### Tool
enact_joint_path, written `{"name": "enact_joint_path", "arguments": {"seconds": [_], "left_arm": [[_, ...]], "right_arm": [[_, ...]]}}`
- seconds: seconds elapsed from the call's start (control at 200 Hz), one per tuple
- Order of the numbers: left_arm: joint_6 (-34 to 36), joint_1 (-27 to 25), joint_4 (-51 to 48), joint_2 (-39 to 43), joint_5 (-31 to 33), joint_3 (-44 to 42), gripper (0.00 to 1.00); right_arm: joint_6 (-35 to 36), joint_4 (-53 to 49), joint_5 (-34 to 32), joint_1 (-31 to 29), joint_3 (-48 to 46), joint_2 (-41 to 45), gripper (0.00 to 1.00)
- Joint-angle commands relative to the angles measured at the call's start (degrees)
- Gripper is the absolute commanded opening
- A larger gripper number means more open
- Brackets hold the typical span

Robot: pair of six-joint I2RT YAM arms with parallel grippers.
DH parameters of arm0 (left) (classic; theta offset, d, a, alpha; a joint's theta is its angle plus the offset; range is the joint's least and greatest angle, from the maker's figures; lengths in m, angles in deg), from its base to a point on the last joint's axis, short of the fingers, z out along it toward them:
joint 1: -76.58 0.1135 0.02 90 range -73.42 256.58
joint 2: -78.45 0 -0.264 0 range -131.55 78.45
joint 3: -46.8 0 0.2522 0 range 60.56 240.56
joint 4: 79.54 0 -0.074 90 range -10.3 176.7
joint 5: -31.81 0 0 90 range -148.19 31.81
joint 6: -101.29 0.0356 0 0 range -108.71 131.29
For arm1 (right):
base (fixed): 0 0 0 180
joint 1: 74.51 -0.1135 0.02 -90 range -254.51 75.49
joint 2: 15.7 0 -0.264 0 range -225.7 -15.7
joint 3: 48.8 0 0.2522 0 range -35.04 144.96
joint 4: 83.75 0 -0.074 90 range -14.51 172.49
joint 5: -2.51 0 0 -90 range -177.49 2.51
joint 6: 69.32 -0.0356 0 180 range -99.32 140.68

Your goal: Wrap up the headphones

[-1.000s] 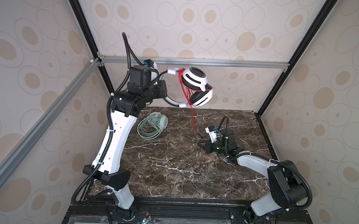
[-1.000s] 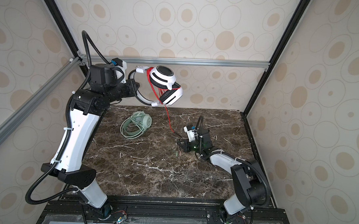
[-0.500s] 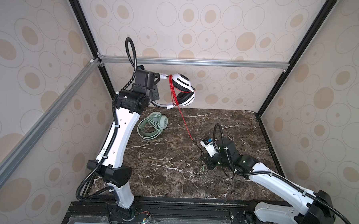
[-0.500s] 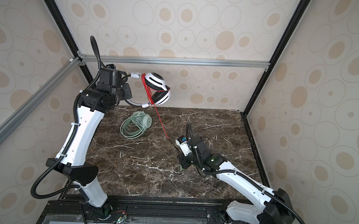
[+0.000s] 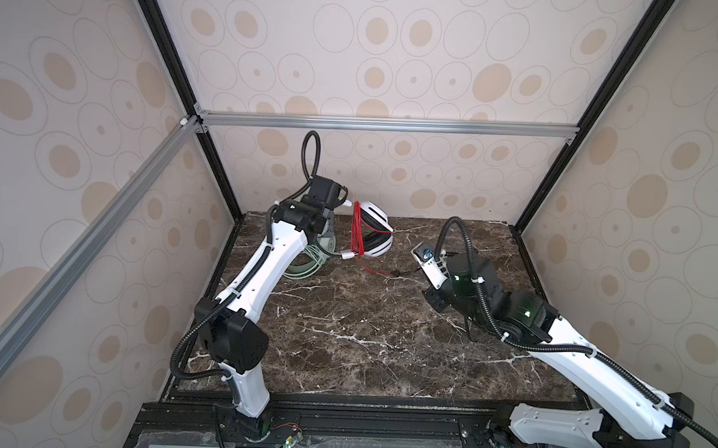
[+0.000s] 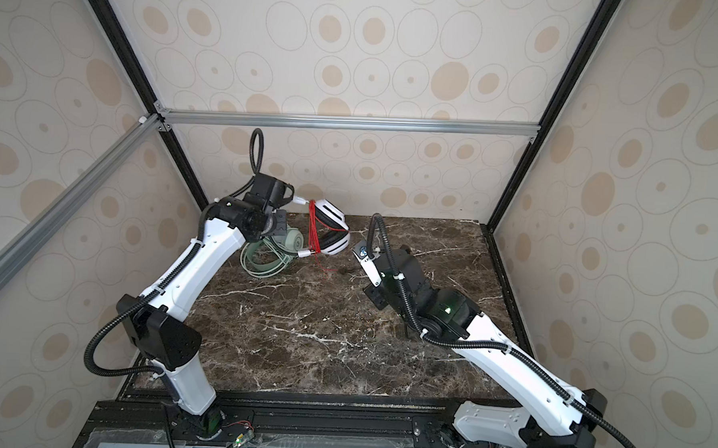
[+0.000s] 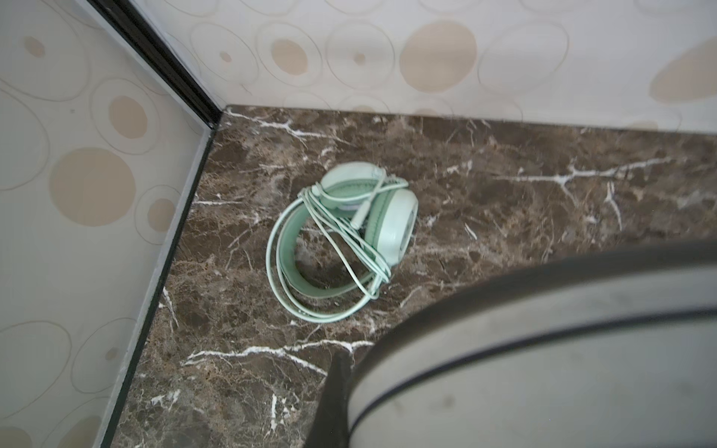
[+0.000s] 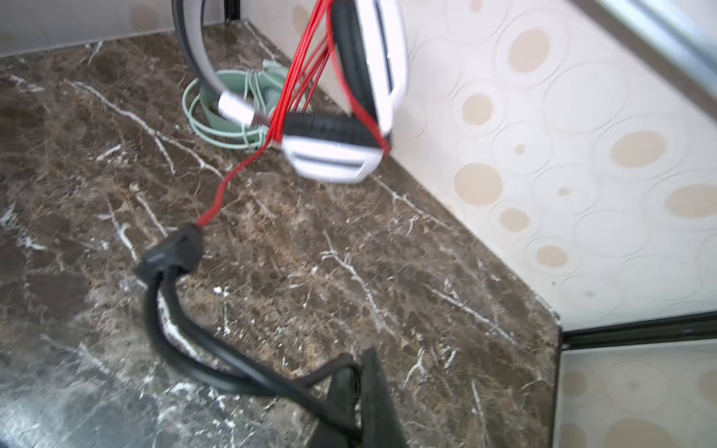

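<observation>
Marble table point(image 5: 344, 336) at the far end: my left gripper point(image 5: 327, 232) is clamped on the white headphones point(image 5: 375, 234), my right gripper point(image 8: 359, 372) pinches their cable point(image 8: 174, 329), and the mint pair point(image 7: 349, 236) lies far left.

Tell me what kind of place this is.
Probably a robot test booth: left arm and right arm on a base rail, marble-look table, wallpapered panels in an aluminium frame.

Open marble tabletop point(image 5: 344, 336) up front; mint headphones point(image 6: 292, 242) far-left corner.
</observation>
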Motion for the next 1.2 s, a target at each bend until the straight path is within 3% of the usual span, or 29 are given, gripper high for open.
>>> {"name": "enact_joint_path", "arguments": {"seconds": [0.0,0.2,0.32,0.55,0.87,0.995,1.195], "left_arm": [[0.88,-2.96,4.79,4.2,0.91,-2.23,0.0],[5.96,-9.5,7.77,7.27,-3.11,-10.15,0.0],[8.07,-12.27,10.82,10.96,-5.49,-15.56,0.0],[10.06,-16.24,15.7,16.72,-9.9,-22.99,0.0],[11.86,-17.06,17.67,19.83,-14.45,-24.63,0.0],[12.29,-17.19,18.38,20.65,-16.08,-24.63,0.0],[12.98,-17.31,19.0,21.76,-19.87,-24.5,0.0]], "right_arm": [[7.81,0.22,-3.82,-0.68,4.26,-1.84,0.0],[13.62,5.57,-4.75,-0.4,8.91,-7.01,0.0],[12.34,6.12,-1.69,2.09,11.08,-9.59,0.0],[4.97,6.14,11.88,11.35,12.05,-12.4,0.0],[-4.74,12.94,35.69,24.52,3.77,-11.53,0.0],[-8.28,15.52,40.94,27.05,1.48,-11.82,0.0],[-20.77,18.65,53.8,35.2,0.86,-17.07,0.0]]}}
